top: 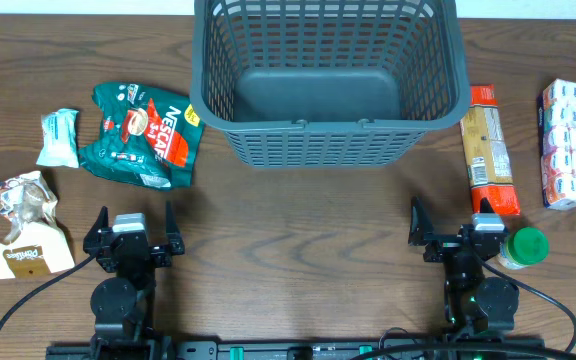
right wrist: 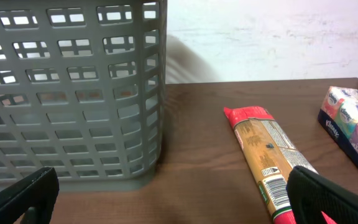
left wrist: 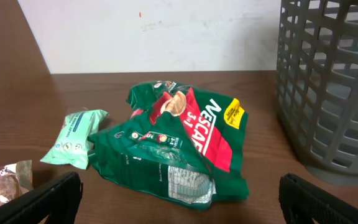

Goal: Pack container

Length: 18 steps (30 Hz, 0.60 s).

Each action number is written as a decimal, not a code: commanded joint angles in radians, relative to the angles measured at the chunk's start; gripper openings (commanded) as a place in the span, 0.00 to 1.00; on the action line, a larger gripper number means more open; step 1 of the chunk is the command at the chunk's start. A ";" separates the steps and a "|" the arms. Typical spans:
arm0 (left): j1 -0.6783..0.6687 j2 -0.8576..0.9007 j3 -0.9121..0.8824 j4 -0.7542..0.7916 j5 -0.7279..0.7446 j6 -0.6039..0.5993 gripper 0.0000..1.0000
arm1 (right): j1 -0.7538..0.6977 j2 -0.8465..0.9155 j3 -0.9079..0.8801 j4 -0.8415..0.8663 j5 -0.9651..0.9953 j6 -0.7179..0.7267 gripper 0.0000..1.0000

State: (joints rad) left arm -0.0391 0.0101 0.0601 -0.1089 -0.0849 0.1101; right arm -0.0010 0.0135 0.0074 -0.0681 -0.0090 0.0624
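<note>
The container, a large dark grey slotted basket, stands empty at the back middle of the table. In the left wrist view its wall fills the right side. In the right wrist view the container is on the left. My left gripper rests open near the front left. A green Nescafe bag lies just ahead of my left gripper. My right gripper sits open at the front right, nothing between its fingers. In its wrist view my right gripper has a long pasta packet beside its right finger.
On the left lie a mint-green packet and a brown-and-white snack bag. On the right are the pasta packet, a tissue pack and a green-lidded jar close to the right gripper.
</note>
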 commanded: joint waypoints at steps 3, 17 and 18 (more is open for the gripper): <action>0.005 -0.006 -0.027 -0.013 -0.002 0.017 0.99 | 0.014 -0.002 -0.002 -0.003 -0.007 -0.015 0.99; 0.005 -0.006 -0.027 -0.013 -0.002 0.017 0.99 | 0.012 0.007 0.127 -0.008 0.256 0.122 0.99; 0.005 -0.006 -0.027 -0.013 -0.002 0.017 0.99 | 0.010 0.016 0.163 -0.015 0.311 0.115 0.99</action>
State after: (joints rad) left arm -0.0391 0.0101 0.0601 -0.1089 -0.0849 0.1101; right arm -0.0013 0.0200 0.0685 -0.0883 0.1169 0.1543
